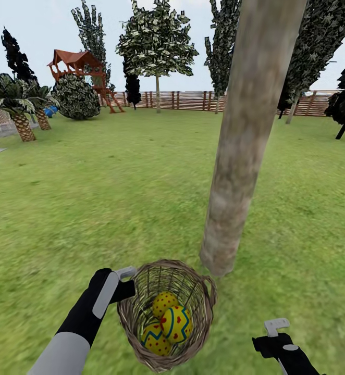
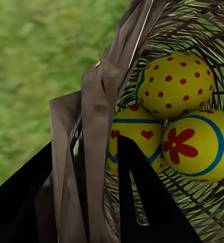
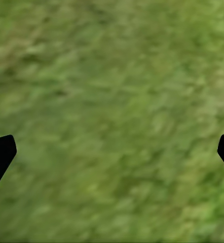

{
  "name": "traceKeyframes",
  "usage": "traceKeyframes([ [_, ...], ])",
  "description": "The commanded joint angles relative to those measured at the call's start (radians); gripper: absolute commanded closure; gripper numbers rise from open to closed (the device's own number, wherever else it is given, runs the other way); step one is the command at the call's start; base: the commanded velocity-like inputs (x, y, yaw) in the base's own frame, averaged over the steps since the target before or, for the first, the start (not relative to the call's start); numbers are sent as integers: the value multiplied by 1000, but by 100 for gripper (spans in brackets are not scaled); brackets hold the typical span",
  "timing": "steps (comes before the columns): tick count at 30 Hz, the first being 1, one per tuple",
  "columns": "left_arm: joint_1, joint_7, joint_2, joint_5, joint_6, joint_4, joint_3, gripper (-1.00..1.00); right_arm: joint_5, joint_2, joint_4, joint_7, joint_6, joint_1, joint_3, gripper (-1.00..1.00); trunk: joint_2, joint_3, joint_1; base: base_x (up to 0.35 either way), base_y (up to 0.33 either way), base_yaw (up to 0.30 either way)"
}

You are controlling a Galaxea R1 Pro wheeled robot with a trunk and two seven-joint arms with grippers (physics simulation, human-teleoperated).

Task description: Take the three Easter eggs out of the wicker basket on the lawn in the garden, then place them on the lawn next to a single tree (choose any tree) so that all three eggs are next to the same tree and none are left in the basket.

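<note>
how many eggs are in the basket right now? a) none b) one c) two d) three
d, three eggs lie together inside the basket, which the left gripper grips by its rim beside the tree.

I see the wide flat green grass lawn (image 1: 115, 198) running out to a brown slatted wooden fence (image 1: 193, 100). Rising straight from it just ahead of me is the thick, pale grey-brown mottled tree trunk (image 1: 240, 156); farther off stand scaly-trunked palms (image 1: 21, 125), a round bush (image 1: 77, 98) and a red-roofed play tower (image 1: 81, 65).
</note>
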Motion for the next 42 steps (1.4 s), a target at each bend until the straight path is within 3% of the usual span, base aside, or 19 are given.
traceKeyframes([
  [1,-1,10,-1,20,-1,-1,-1,100,11,1,-2,9,4,0,-6,-100,-8,-4,4,0,0,0],
  [37,-1,10,-1,20,-1,-1,-1,100,11,-1,-2,6,4,0,-6,-100,-260,-117,142,0,0,0],
  [42,-1,10,-1,20,-1,-3,-1,100,11,-1,-2,6,3,0,-6,-100,-260,-117,142,0,0,0],
])
